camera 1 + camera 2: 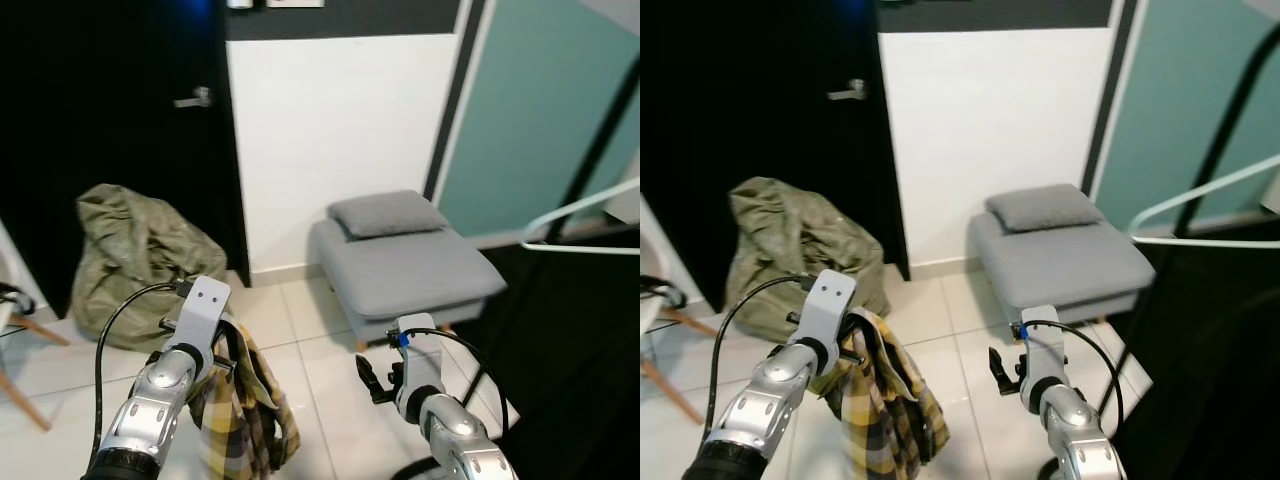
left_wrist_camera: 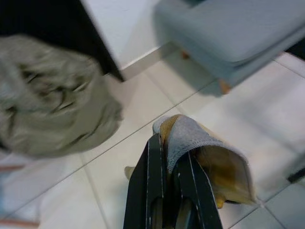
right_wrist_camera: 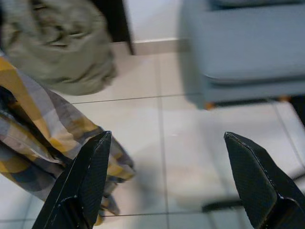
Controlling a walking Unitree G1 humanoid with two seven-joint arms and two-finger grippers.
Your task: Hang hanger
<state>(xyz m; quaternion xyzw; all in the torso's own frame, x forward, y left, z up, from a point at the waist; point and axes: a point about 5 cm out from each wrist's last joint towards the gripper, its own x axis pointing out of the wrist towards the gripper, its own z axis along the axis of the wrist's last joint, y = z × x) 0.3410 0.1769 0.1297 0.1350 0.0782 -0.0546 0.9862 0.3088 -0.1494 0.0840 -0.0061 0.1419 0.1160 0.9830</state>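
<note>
While my left gripper (image 2: 167,191) is clamped on the collar of a yellow plaid shirt (image 1: 245,405), nothing is hung yet, so I judge the task to be at its carrying stage. From the head cameras the shirt dangles from that gripper at about seven o'clock, low in front of me, its hem hanging above the white tiled floor (image 1: 320,370). In the left wrist view the two black fingers (image 2: 150,186) are pressed together around a grey-lined fold of the fabric; whether a hanger sits inside the shirt I cannot tell.

My right gripper (image 3: 167,186) is at roughly five o'clock, empty, its jaws spread wide, with the tiles between them and the plaid cloth just beside one finger.

A white hanger (image 1: 580,225) shows at about three o'clock, up high and well apart from both arms, against what looks like a dark upright pole (image 1: 590,160); that is probably the hanging place. Ahead at one o'clock stands a grey footstool (image 1: 405,265) with a cushion (image 1: 388,213) on it, and at ten o'clock an olive bag (image 1: 140,260) slumps by the black door (image 1: 120,120).

Still to do, as I read it: turn towards three o'clock, close on the rack, raise the load and hook it on.
</note>
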